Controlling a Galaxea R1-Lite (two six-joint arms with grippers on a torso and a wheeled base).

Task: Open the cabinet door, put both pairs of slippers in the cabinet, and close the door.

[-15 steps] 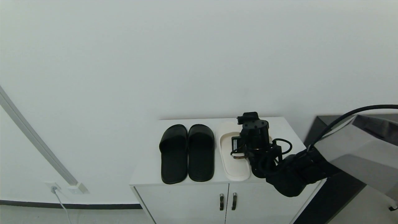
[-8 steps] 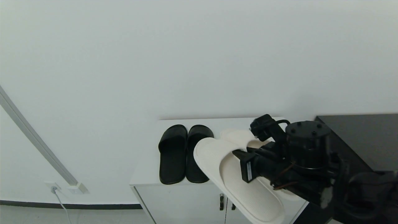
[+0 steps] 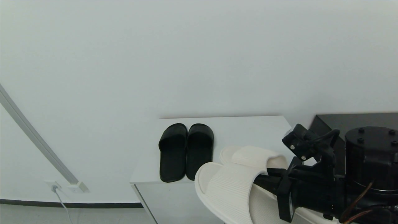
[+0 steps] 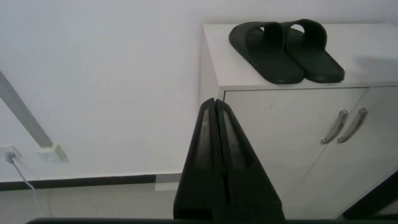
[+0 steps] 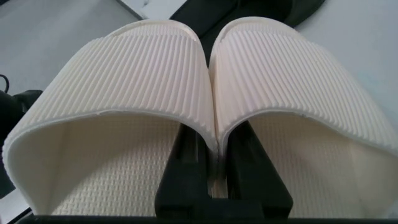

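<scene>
Well, the white slippers (image 3: 231, 186) are up in the air now, held out in front of the cabinet's (image 3: 252, 127) right front corner. A second ago they lay on its top surface to the right of the black pair, with the right gripper (image 5: 214, 158) down on them. It has since lifted both together and drawn them back off the edge. Its fingers are closed on the two inner strap walls, pressing them together so the pair hangs side by side.

The left gripper (image 4: 216, 118) hangs low in front of the cabinet's left side, fingers pressed shut with nothing between them.

Beyond it the doors (image 4: 292, 137) look fully shut, the two handles (image 4: 345, 124) side by side at the middle seam. The black slippers (image 3: 186, 151) sit on the left half of the top, toes toward the wall, touching each other.

To my eye, one pair is ready to go in but has nowhere to go yet. A door has to be pulled open first, and the free left arm looks the likely one for it. The black pair is untouched.
</scene>
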